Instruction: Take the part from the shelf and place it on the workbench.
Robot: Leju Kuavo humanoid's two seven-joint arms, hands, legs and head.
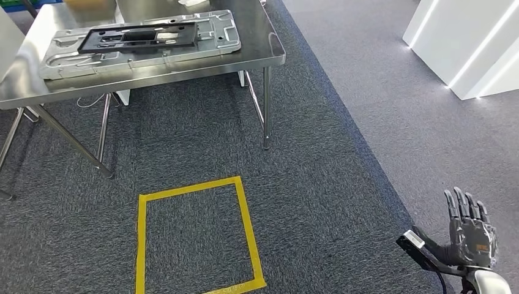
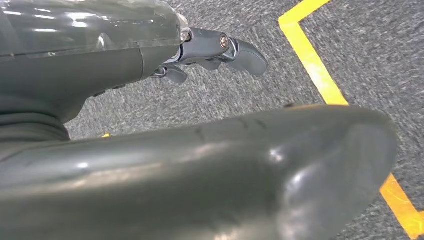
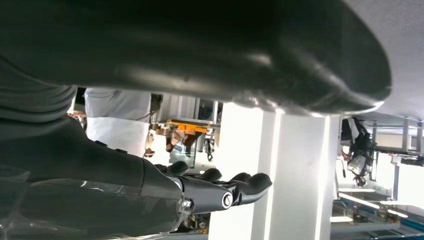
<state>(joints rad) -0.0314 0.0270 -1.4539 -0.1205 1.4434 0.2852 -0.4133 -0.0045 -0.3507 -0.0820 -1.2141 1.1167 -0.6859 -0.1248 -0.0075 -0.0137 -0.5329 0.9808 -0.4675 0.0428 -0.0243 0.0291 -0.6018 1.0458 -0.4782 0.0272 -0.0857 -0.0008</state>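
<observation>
A silver stamped metal part (image 1: pixel 202 46) with a black frame (image 1: pixel 141 37) on top lies flat on the steel workbench (image 1: pixel 257 43) at the far left of the head view. My right hand (image 1: pixel 470 229) is raised at the lower right, far from the bench, with its fingers spread upward and nothing in it. In the right wrist view the right hand (image 3: pixel 150 185) shows straight fingers (image 3: pixel 240 187) and holds nothing. My left hand (image 2: pixel 100 65) hangs over the carpet, its fingers (image 2: pixel 235 50) held loosely apart and free of any object.
A yellow tape square (image 1: pixel 245 226) marks the grey carpet in front of the bench. The bench's metal legs (image 1: pixel 266 110) stand beyond it. White lit pillars (image 1: pixel 465 43) rise at the far right. A person in a white top (image 3: pixel 117 120) stands in the background.
</observation>
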